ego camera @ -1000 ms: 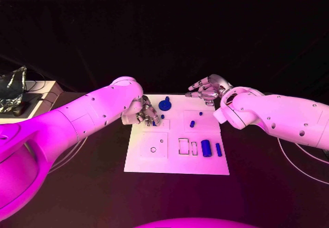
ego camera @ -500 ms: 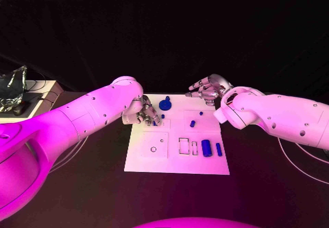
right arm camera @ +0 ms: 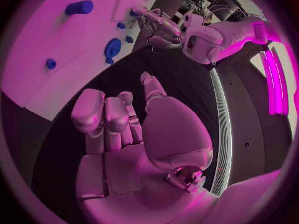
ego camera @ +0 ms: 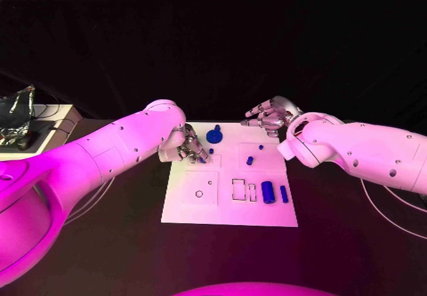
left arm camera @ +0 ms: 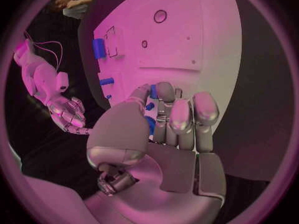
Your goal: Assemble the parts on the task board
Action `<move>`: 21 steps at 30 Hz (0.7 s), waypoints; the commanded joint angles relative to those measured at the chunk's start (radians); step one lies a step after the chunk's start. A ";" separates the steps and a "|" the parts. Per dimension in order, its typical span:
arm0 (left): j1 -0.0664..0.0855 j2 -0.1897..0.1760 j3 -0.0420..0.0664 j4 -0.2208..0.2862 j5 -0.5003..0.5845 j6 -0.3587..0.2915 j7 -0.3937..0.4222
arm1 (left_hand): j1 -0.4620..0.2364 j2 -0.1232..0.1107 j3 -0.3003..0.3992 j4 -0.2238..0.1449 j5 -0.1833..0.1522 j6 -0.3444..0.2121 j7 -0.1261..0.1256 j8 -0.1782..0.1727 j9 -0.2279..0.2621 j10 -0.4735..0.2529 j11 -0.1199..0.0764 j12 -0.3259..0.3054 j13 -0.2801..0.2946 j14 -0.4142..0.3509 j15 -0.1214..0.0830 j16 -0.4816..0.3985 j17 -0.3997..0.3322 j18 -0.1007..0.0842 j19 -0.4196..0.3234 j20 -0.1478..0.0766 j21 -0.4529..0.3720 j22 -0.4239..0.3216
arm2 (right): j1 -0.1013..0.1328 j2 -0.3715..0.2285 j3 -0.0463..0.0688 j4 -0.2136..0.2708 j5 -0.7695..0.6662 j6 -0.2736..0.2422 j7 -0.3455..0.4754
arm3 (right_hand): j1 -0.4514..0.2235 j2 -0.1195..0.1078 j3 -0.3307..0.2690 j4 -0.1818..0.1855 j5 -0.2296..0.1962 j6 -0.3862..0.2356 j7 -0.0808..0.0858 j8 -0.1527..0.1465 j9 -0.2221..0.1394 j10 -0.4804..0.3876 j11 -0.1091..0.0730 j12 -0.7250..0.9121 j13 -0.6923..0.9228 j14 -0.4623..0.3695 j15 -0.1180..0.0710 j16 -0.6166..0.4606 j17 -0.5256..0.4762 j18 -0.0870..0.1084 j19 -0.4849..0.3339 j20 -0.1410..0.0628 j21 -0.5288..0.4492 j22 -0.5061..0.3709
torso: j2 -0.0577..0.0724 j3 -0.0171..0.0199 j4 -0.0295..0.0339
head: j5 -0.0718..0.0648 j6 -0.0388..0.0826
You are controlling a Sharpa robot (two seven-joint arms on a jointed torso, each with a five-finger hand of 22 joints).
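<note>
Left hand [ego camera: 189,148] rests at the task board's [ego camera: 229,209] far-left edge, fingers curled together over small blue parts [left arm camera: 150,106]; whether it grips one cannot be told. Right hand [ego camera: 269,116] hovers past the far-right corner, fingers apart, holding nothing. White board lies mid-desk [ego camera: 107,246], dark surface open around; eight blue parts counted, near-left area bare.

The left hand [ego camera: 189,148] hung over the task board's [ego camera: 223,216] far left corner, fingers curled downward around a small blue part [left arm camera: 150,125]. The right hand [ego camera: 271,116] hovered just beyond the board's far right corner, fingers spread and holding nothing.
</note>
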 commanded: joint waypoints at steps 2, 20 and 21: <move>-0.001 -0.002 -0.001 -0.001 -0.001 -0.015 -0.008 | -0.004 0.009 -0.011 0.002 0.003 -0.004 -0.006 -0.008 -0.006 0.004 -0.001 0.003 0.001 0.004 -0.003 -0.001 -0.002 -0.016 0.003 -0.003 -0.005 0.039 | 0.000 -0.001 0.000 0.001 -0.010 0.013 0.006 | -0.009 -0.001 0.003 -0.005 0.007 0.000 0.006 -0.003 0.001 -0.009 0.002 0.001 -0.001 0.004 0.000 -0.003 -0.002 0.012 0.040 0.001 -0.005 0.122 | 0.000 0.0004 -0.0002 | 0.000 0.001; -0.001 -0.011 0.000 0.010 -0.006 -0.032 0.000 | 0.010 0.016 -0.115 0.033 0.000 -0.001 -0.005 -0.005 -0.006 0.003 -0.001 0.005 -0.001 0.004 -0.003 -0.002 -0.005 -0.016 0.004 -0.001 -0.014 0.046 | -0.002 -0.003 0.000 0.000 -0.010 0.015 0.005 | -0.008 -0.001 0.003 -0.007 0.006 0.000 0.006 -0.003 0.001 -0.009 0.002 0.000 -0.002 0.003 0.000 -0.005 -0.003 0.013 0.039 0.001 -0.007 0.121 | 0.000 0.0008 0.0005 | -0.002 0.002; -0.001 -0.012 0.000 0.011 -0.006 -0.034 0.000 | 0.010 0.015 -0.120 0.034 -0.001 -0.001 -0.006 -0.005 -0.006 0.003 0.000 0.005 -0.001 0.003 -0.002 -0.003 -0.006 -0.015 0.004 -0.001 -0.014 0.046 | -0.002 -0.003 0.000 0.000 -0.010 0.016 0.005 | -0.008 -0.001 0.003 -0.007 0.006 0.000 0.006 -0.003 0.001 -0.009 0.002 0.000 -0.002 0.003 0.000 -0.005 -0.003 0.013 0.039 0.001 -0.007 0.121 | 0.000 0.0008 0.0004 | -0.002 0.002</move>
